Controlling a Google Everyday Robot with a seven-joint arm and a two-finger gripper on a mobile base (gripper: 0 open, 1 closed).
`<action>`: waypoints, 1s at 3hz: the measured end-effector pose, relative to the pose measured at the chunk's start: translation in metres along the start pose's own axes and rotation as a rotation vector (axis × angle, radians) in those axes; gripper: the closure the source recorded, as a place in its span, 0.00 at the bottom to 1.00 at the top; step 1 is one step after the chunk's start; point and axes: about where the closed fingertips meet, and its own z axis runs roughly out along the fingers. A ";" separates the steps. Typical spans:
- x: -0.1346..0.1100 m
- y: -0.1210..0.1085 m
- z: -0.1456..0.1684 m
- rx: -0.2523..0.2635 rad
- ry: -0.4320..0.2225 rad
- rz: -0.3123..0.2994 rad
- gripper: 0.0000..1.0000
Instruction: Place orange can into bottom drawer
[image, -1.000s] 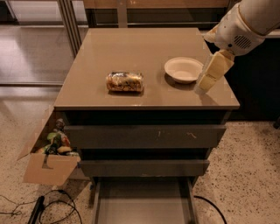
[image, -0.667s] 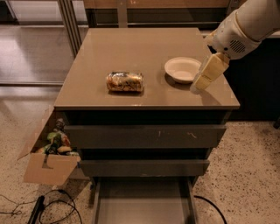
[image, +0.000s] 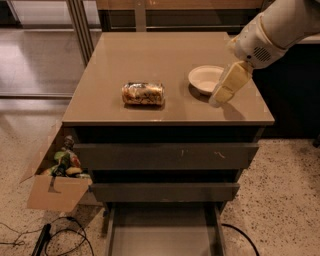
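Tool (image: 219, 98) hangs low over the desk (image: 150, 55) near its 3 o'clock edge and holds nothing; it is fully open. Bottom drawer (image: 162, 231) stands pulled out at 6 o'clock. Bowl (image: 204, 78) sits just beside the tool, so a low sweep toward 9 o'clock risks striking it. Orange can (image: 143, 93) lies on its side at desk centre, and an off-centre contact could roll it toward the edge.

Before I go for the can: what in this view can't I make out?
- Bottom drawer: camera view's lower edge cuts off its front end.
- Bowl: right rim hidden behind the gripper, which hangs over the tabletop's right side.
- Arm: cut off by the upper right corner.
- Cardboard box: contents too jumbled to name.
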 end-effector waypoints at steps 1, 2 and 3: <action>-0.036 0.010 0.035 -0.045 -0.061 -0.063 0.00; -0.072 0.016 0.080 -0.094 -0.098 -0.136 0.00; -0.085 0.013 0.101 -0.109 -0.105 -0.162 0.00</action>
